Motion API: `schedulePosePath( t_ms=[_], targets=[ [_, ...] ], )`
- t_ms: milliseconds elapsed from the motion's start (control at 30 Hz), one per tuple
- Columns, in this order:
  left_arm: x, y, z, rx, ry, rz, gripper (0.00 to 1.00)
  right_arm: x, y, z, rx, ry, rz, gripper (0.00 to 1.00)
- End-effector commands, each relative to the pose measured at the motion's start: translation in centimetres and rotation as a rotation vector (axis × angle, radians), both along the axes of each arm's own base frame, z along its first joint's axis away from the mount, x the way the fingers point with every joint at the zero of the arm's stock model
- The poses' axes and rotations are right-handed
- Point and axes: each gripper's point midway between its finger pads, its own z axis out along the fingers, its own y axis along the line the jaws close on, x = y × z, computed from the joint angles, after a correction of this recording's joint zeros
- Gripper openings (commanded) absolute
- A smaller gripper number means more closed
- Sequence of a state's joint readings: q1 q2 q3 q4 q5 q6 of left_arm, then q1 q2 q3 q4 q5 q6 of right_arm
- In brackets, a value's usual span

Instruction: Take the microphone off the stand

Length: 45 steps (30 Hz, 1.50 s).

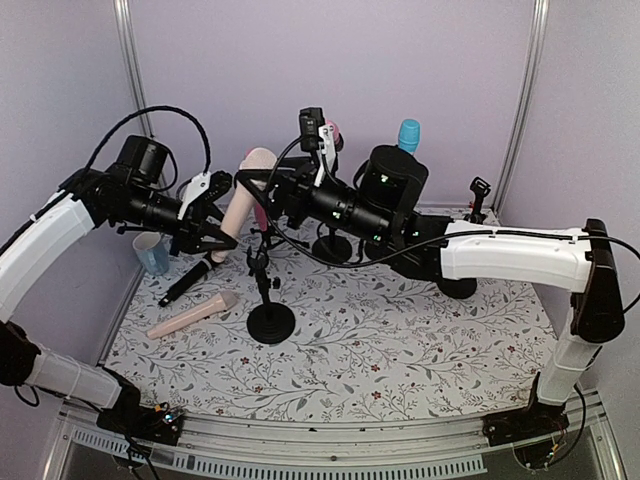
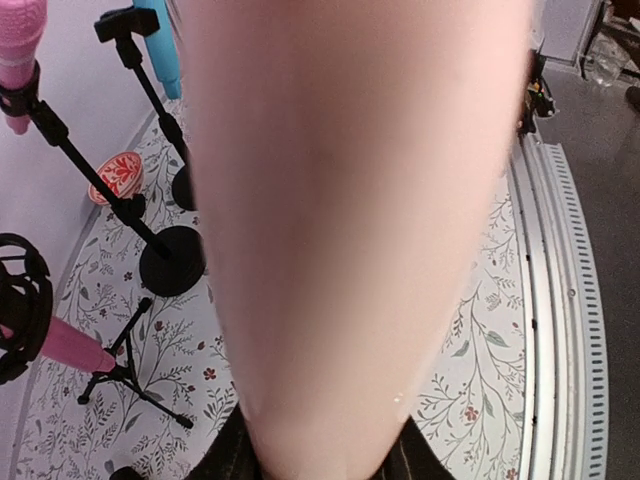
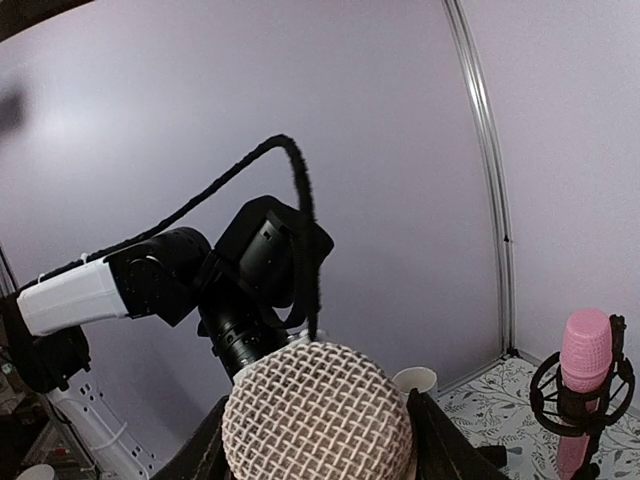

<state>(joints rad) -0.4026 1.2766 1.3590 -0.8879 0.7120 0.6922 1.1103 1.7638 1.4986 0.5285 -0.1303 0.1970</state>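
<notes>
beige microphone [image 1: 245,198] gripped by left pincer [image 1: 217,238], right pincer [image 1: 262,188] flanking its head

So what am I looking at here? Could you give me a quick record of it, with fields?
arms: two, both at one microphone
left gripper: closed on the body of the beige microphone
right gripper: fingers against both sides of its mesh head
stand: black, round base, below that microphone
lying on the table: second beige microphone, black one
on other stands: pink microphone, blue microphone
also: blue cup
</notes>
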Motion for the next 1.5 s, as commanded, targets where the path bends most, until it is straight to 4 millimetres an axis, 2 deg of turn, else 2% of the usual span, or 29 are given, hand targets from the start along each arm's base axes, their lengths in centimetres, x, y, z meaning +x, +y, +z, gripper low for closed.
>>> schedulePosePath(
  t_ms=[0,33,100,133,200,333,433,600,633,833,1000,1267,1400,1467],
  targets=[
    [-0.4,0.3,1.1,-0.018,-0.018,0.002,0.14,-0.6,0.3,1.0,0.068,0.041,0.082,0.20],
    [-0.2,0.6,0.9,-0.009,-0.022,0.014,0.02,-0.4,0.3,0.6,0.060,0.049,0.074,0.40],
    [0.4,1.4,0.3,0.021,-0.034,0.055,0.00,0.3,0.0,-0.1,0.026,0.074,0.055,0.78],
    [0.7,2.1,-0.3,0.046,-0.042,0.077,0.00,0.6,-0.3,-0.5,0.011,0.086,0.035,0.88],
    [1.2,3.9,-1.8,0.107,-0.058,0.128,0.00,1.3,-1.6,-1.7,-0.026,0.095,-0.029,0.98],
    [2.3,8.7,-6.1,0.266,-0.081,0.260,0.00,2.9,-3.5,-5.0,-0.149,0.116,-0.144,0.99],
    [1.7,11.7,-9.3,0.356,-0.063,0.318,0.00,3.6,-3.5,-8.5,-0.281,0.127,-0.186,0.99],
    [-0.9,14.8,-15.3,0.510,0.003,0.365,0.00,4.5,-2.3,-12.1,-0.405,0.137,-0.203,0.99],
    [-1.8,15.4,-16.8,0.546,0.022,0.363,0.00,4.7,-2.0,-12.5,-0.417,0.134,-0.203,0.99],
    [-5.2,19.0,-22.1,0.743,0.001,0.369,0.00,5.1,0.0,-14.1,-0.466,0.130,-0.170,0.99],
    [-6.2,20.9,-25.1,0.848,0.013,0.386,0.00,5.2,1.4,-15.7,-0.510,0.154,-0.146,0.99],
    [-6.1,22.0,-27.6,0.908,0.083,0.434,0.05,5.8,3.3,-18.5,-0.610,0.144,-0.177,0.98],
    [-5.8,22.3,-28.0,0.920,0.140,0.475,0.21,6.5,3.8,-19.7,-0.659,0.122,-0.210,0.93],
    [-5.6,22.2,-27.7,0.912,0.141,0.484,0.33,6.7,4.0,-20.1,-0.673,0.114,-0.217,0.90]
  ],
)
